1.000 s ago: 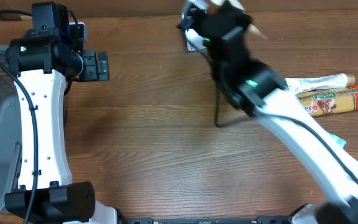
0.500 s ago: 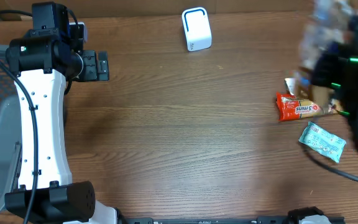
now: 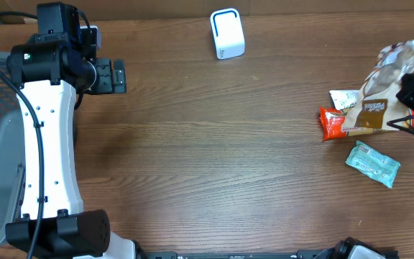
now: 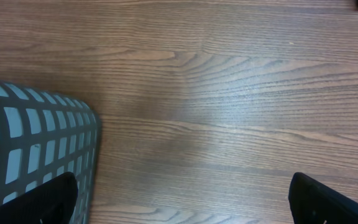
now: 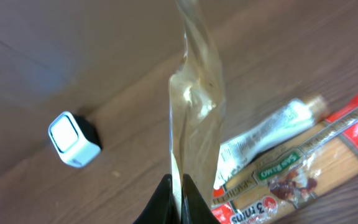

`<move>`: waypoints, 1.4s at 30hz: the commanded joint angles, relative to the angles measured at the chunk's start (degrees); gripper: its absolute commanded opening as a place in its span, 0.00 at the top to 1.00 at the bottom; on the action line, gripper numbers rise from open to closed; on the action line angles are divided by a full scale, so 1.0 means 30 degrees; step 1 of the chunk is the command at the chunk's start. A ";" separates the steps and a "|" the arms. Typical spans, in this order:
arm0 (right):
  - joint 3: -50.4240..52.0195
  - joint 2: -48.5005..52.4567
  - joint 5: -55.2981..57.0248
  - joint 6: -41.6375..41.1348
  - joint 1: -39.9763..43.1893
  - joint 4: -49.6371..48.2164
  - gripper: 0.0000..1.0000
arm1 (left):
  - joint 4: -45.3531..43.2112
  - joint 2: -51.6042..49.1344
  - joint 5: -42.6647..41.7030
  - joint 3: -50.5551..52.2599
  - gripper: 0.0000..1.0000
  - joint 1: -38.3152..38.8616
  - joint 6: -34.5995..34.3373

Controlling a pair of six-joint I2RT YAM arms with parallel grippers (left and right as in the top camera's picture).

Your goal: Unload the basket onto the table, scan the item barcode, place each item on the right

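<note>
While right gripper [image 5: 179,194] clenches edge of clear packet [image 5: 197,106], packet rises upright from fingers, long axis vertical, at table [image 3: 192,158] right side. Scanner [image 3: 227,34] well apart, far centre. Left gripper [image 3: 111,75] released, empty, beside basket [image 4: 30,155]; right arm nearer. Barcode face not discernible.

**Item:** one clear, crinkled plastic bag [image 3: 385,75], glossy, with a brown-and-tan label panel across its lower part. The print on the label was too small to read. The bag was pinched at one end between the closed fingers of the right gripper [image 5: 178,198]. From the wrist it showed nearly edge-on, as a thin wrinkled sheet rising from the fingers. From overhead it hung at the far right of the table [image 3: 192,144].

**Scanner:** one small white box [image 3: 227,34] with rounded corners, a dark outline round its upper face and a darker body. It stood near the table's back edge, around the middle, well apart from the bag.
</note>
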State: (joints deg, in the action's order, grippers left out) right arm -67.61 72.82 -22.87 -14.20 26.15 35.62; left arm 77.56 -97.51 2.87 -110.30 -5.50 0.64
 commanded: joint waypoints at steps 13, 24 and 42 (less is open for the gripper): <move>0.2550 0.2936 -0.2397 0.0175 0.3315 0.0605 0.50 | -0.0073 -0.0102 0.0102 -0.0357 0.01 -0.0036 0.0364; -0.1508 -0.1399 -0.2412 0.2630 0.3126 0.6579 0.30 | -0.0080 -0.0102 0.0102 -0.0357 0.00 -0.0036 0.0364; -0.3876 -0.6710 -0.2193 0.4758 -0.6572 1.3595 0.00 | -0.0073 -0.0102 0.0102 -0.0357 0.01 -0.0036 0.0357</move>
State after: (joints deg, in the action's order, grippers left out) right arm -78.43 52.64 -30.06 -0.78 7.05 75.92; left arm 77.56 -97.51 2.85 -110.30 -5.50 0.64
